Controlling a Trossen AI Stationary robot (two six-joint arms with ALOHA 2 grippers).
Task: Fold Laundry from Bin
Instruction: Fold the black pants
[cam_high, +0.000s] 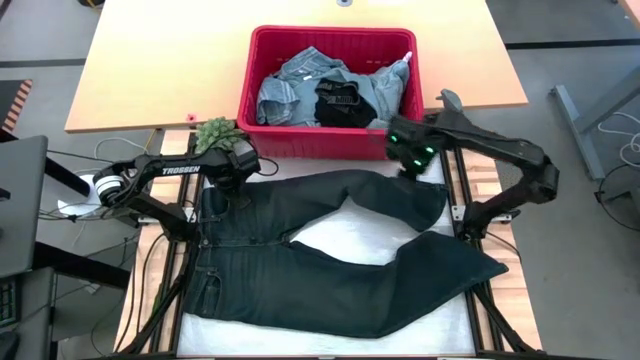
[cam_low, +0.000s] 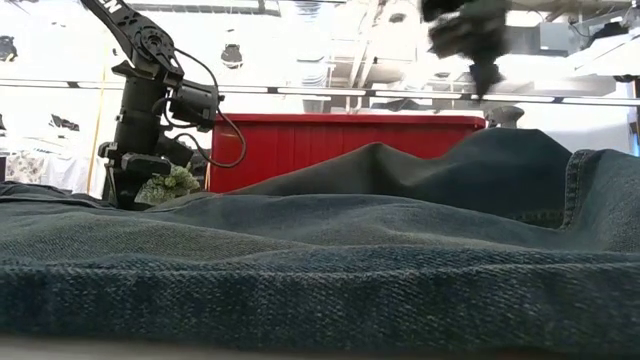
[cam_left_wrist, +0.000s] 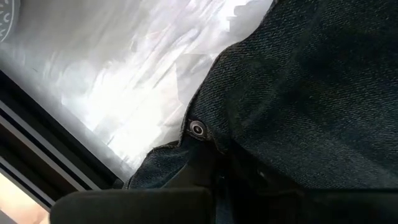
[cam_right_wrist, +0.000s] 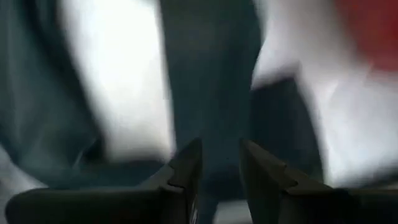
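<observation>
Dark jeans by bin: heavy, floppy; grab hems. Left gripper clamped on jeans' side by the pocket, right gripper slightly apart, empty.

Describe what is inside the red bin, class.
Inside the red bin lie light blue denim pieces with a black garment on top. Anything beneath them, and the bin's floor, is covered.

Right wrist view is motion-blurred: the dark jeans read only as smears, w/ nothing seen between the right gripper fingers. Left gripper fingertips are buried in the denim by the pocket, hidden from above. Low view: jeans fill the foreground, masking the bin base & the table surface. Bin contents too jumbled to separate.
</observation>
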